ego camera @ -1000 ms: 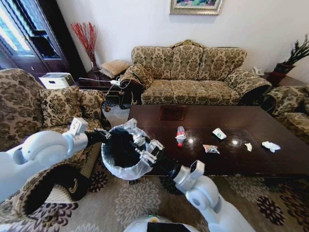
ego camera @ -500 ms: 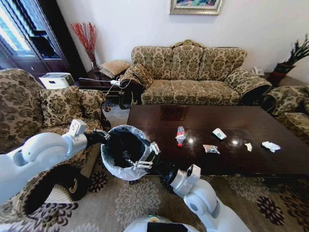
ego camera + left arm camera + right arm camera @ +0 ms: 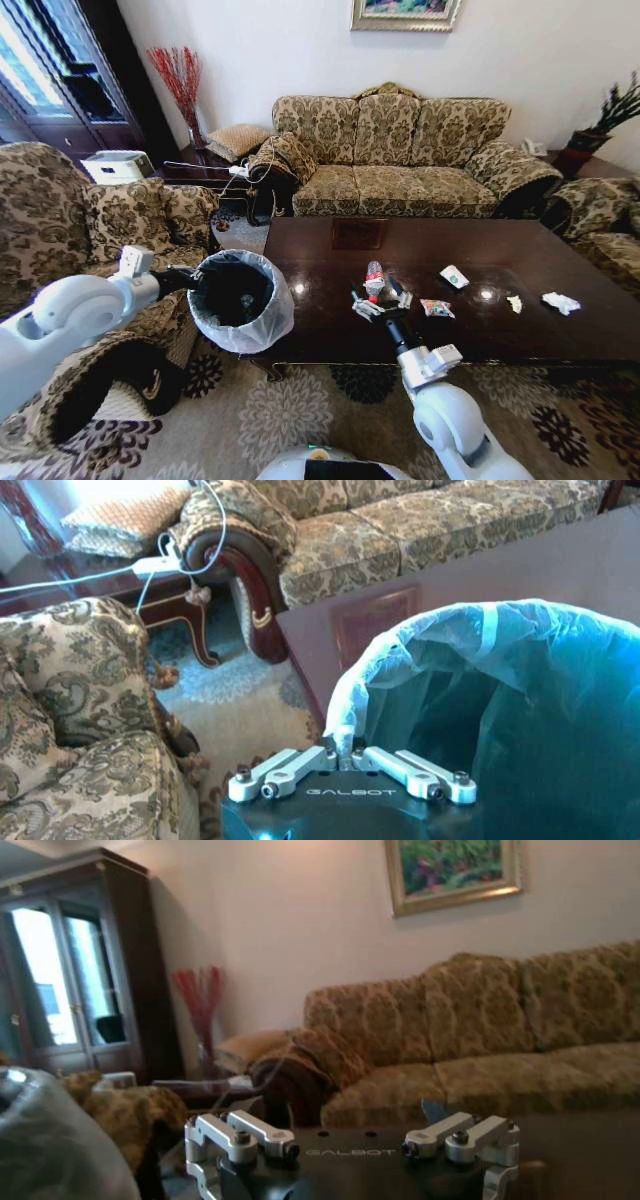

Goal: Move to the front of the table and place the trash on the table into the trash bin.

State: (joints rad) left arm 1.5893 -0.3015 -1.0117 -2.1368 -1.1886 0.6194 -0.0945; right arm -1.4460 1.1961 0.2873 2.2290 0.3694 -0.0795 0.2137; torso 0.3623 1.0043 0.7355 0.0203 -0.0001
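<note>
The left gripper (image 3: 188, 281) is clamped on the left rim of the small round trash bin (image 3: 240, 300), which has a dark interior and a translucent white plastic bag folded over its rim; the bin is held off the floor, just beside the left end of the large, low, dark glossy wooden table (image 3: 560, 330). In the left wrist view the left gripper (image 3: 349, 751) has its jaws drawn narrow on a pinch of the bag at the rim of the bin (image 3: 500, 697), with the table corner (image 3: 330, 622) directly behind it. The right gripper (image 3: 378, 299) is raised over the front part of the tabletop with its jaws spread wide and nothing between them, just in front of the clear plastic bottle with a red cap (image 3: 374, 279), which lies on the table. In the right wrist view the right gripper (image 3: 355, 1140) shows the same wide spacing, and beyond it are a patterned fabric sofa (image 3: 480, 1042) and a framed picture (image 3: 455, 870) on the wall. Further trash lies on the tabletop to the right of the bottle: a colourful wrapper (image 3: 437, 308), a white paper cup (image 3: 454, 276), a yellowish scrap (image 3: 515, 303) and a crumpled white tissue (image 3: 561, 301), each apart from the others.
</note>
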